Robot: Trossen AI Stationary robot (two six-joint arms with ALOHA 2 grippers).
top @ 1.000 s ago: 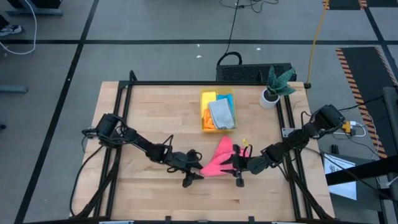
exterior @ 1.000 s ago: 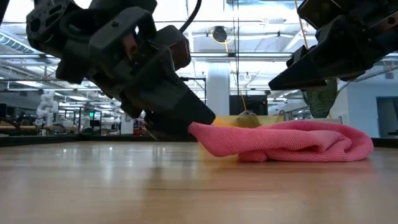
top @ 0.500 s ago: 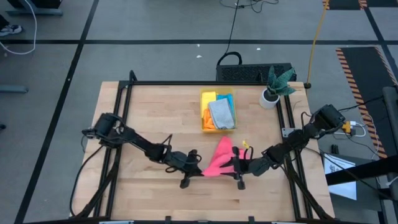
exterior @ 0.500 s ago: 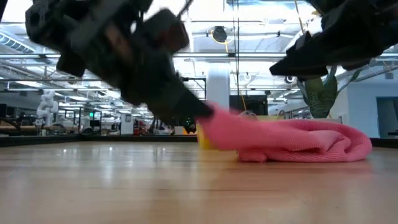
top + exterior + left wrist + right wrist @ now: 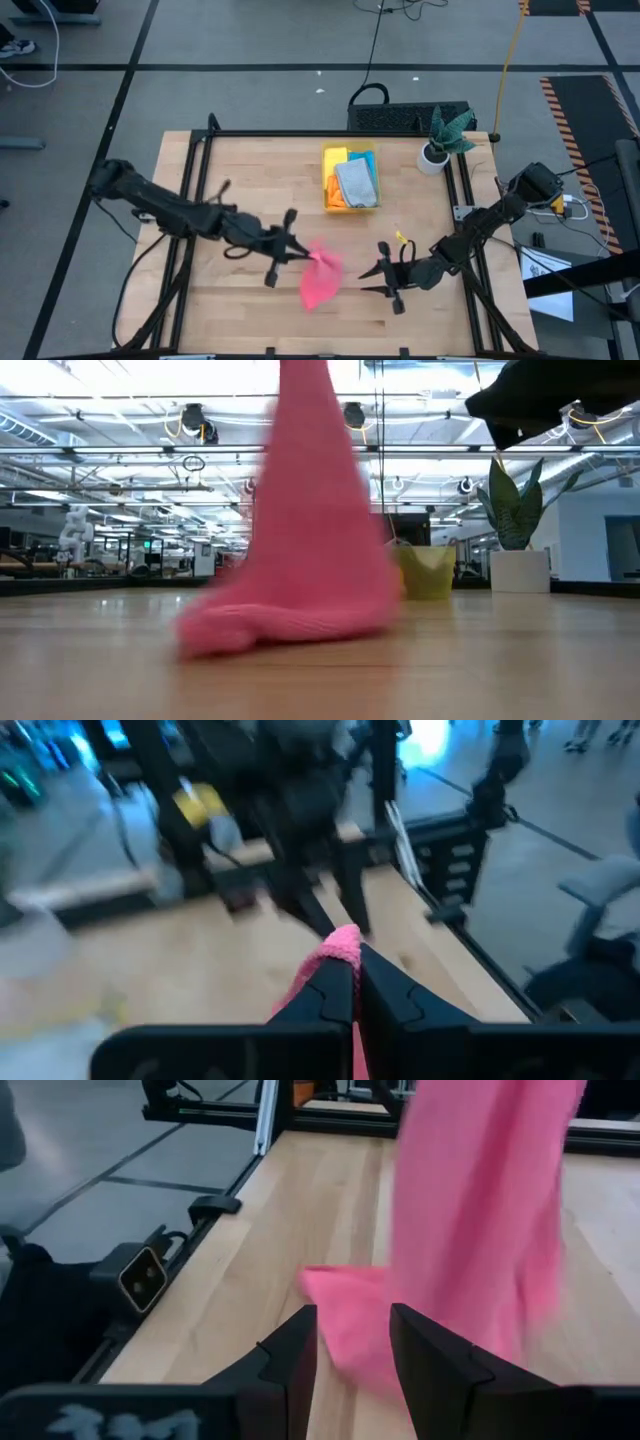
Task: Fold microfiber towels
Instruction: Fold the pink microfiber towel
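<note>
A: Where is the pink towel point(image 5: 320, 280)?
B: It hangs from the left tool point(image 5: 302, 252), which is clamped together on its top corner. The lower end drags on the tabletop point(image 5: 250, 180) just below that tool, bunched in a heap.

A: And the right tool point(image 5: 385, 281)?
B: It sits low, a little apart from the towel and holding nothing, fingers point(image 5: 295, 1350) parted, pointing at the hanging cloth.

A: Which step would you call this?
B: I'd say it is lifting one towel out to open it up, before any fold is made. The other towels point(image 5: 352, 183) sit in the yellow bin point(image 5: 328, 177), well beyond both tools.

A: What does the next move call for?
B: Probably the left tool lowering the towel onto the table and letting go, so the two can stretch the cloth and lay it flat. The loose fabric may swing, so the lowering needs care.
</note>
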